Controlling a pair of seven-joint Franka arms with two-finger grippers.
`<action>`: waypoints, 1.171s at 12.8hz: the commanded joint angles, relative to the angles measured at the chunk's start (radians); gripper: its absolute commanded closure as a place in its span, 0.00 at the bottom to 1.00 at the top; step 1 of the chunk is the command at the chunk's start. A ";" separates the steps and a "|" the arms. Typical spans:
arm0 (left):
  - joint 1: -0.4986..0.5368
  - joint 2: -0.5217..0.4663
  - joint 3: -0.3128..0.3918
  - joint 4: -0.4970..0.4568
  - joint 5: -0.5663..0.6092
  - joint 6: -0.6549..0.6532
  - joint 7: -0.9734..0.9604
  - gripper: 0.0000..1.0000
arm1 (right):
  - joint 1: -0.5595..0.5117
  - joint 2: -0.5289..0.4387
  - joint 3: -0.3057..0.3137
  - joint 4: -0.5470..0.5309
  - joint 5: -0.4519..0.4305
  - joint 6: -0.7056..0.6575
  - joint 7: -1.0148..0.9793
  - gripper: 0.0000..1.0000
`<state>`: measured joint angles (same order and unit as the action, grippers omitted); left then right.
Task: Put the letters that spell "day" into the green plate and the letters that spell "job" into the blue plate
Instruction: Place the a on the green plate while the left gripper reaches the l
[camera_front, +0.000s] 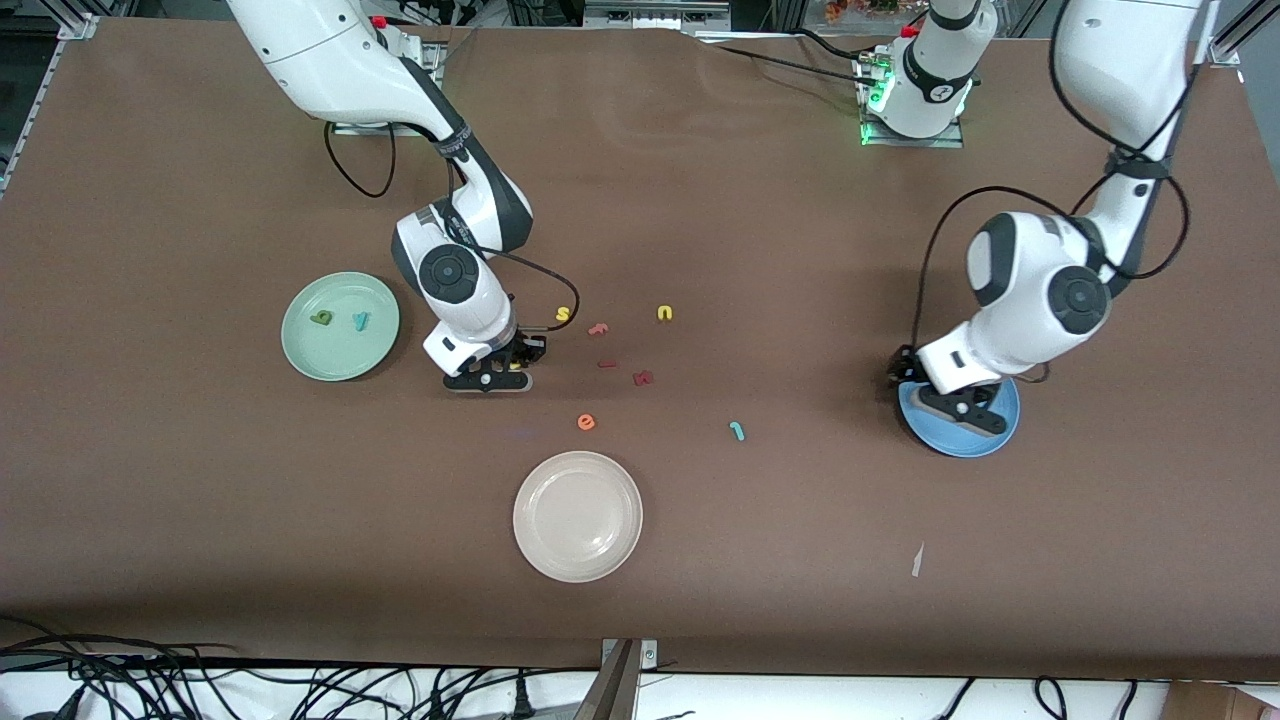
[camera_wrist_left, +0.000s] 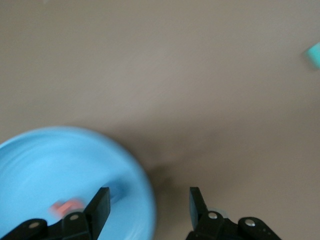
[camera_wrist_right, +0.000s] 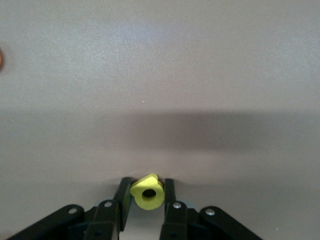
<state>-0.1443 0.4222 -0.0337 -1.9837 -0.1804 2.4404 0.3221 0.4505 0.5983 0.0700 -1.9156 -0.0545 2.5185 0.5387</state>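
Note:
My right gripper is down at the table beside the green plate, shut on the yellow round-bowled letter, which sits between its fingers. A dark green letter and a teal "y" lie in the green plate. My left gripper hangs open over the rim of the blue plate, holding nothing. The left wrist view shows a salmon-pink letter lying in the blue plate, with a blurred darker blue shape beside it. The teal "j" lies on the table between the two arms.
A yellow "s", a yellow "u", three dark red letters and an orange "e" lie mid-table. A cream-white plate stands nearer the front camera. A white scrap lies by the front edge.

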 joint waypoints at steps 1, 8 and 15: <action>-0.092 0.105 0.009 0.138 -0.054 0.005 -0.087 0.28 | -0.003 -0.066 -0.036 -0.008 -0.013 -0.080 -0.054 0.93; -0.283 0.233 0.012 0.298 -0.074 0.065 -0.447 0.29 | -0.006 -0.227 -0.212 -0.074 -0.005 -0.293 -0.431 0.92; -0.333 0.325 0.018 0.359 -0.109 0.141 -0.522 0.31 | -0.007 -0.282 -0.390 -0.222 0.008 -0.264 -0.649 0.92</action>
<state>-0.4518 0.7216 -0.0336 -1.6544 -0.2526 2.5768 -0.1989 0.4363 0.3604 -0.2958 -2.0567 -0.0552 2.2282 -0.0897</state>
